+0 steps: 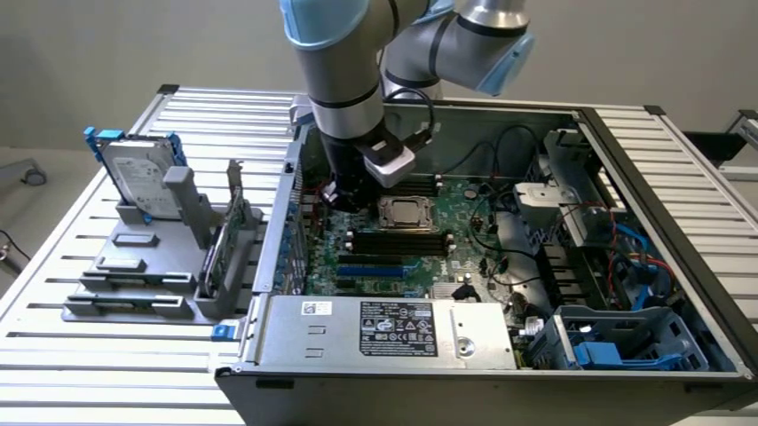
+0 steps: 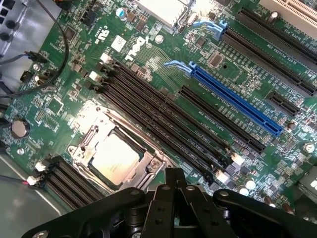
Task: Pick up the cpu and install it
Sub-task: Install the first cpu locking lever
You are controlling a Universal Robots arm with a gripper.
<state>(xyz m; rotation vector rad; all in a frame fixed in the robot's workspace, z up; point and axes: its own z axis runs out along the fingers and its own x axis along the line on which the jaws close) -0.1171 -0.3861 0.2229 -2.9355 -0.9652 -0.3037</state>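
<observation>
The cpu (image 2: 115,158), a small square chip with a dull silver top, lies flat inside the metal-framed socket (image 2: 150,167) on the green motherboard (image 2: 59,106). In the exterior view the cpu (image 1: 406,213) sits mid-board inside the open computer case. My gripper (image 2: 176,179) hovers above the board beside the socket, its black fingers pressed together with nothing between them. Seen from outside, the gripper (image 1: 344,197) hangs just to the exterior view's left of the socket, close above the board.
Black memory slots (image 2: 168,119) and a blue expansion slot (image 2: 233,101) run alongside the socket. Loose cables (image 1: 498,155) cross the case. A power supply (image 1: 391,328) sits at the case front. A hard drive (image 1: 140,173) with blue brackets stands on a grey fixture (image 1: 130,284).
</observation>
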